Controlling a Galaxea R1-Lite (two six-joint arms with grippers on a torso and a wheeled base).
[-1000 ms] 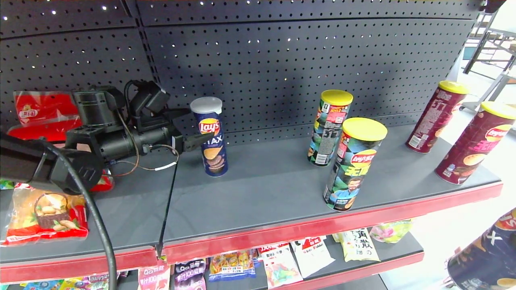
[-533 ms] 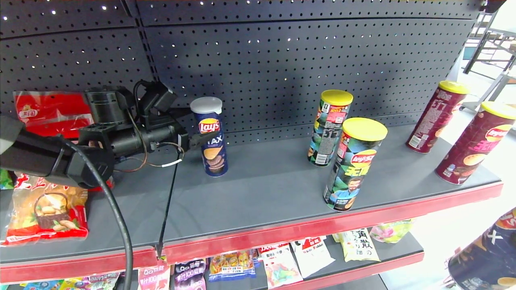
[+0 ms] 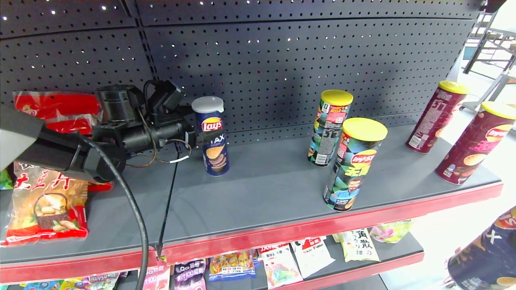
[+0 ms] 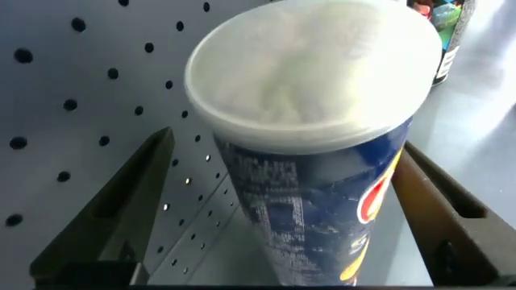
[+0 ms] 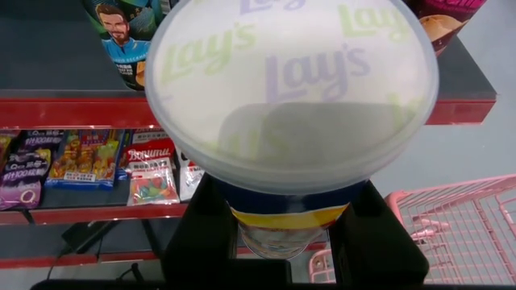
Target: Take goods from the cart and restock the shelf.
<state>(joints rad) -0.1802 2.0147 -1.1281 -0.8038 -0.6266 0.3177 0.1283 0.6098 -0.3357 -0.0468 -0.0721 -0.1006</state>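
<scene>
Blue load: the second blue canister [image 3: 485,257] fills the lower right corner of the head view, nearest the camera and off the shelf.
Right gripper: the right gripper [image 5: 292,229] is clamped on it, a dark finger pressed to each side below the pale lid.
Cart: a pink wire cart [image 5: 472,221] lies beyond that canister.
Lower tier: snack packets [image 3: 282,266] line the bottom edge of the head view, under the red lip [image 3: 282,231].
Shelf: the grey shelf [image 3: 262,193] runs across the middle of the frame.
Peanut bag: the peanut bag [image 3: 46,201] stands at lower left.
Green pair: the front green canister [image 3: 354,165] stands upright right of centre near the lip, with the rear green canister [image 3: 331,127] just behind it.
Maroon pair: two maroon canisters [image 3: 473,145] stand at the right edge.
Task item: the blue canister [image 3: 213,149] stands upright left of centre, toward the back, with its grey lid on.
Left gripper: the left gripper [image 3: 210,136] comes in from the left at the canister's upper half. Its jaws are apart, with fingers [image 4: 121,209] either side of the canister and a clear gap on one side.
Red bags: the red bags [image 3: 56,110] lean at upper left.
Backing: the dark pegboard [image 3: 282,60] spans the top.
</scene>
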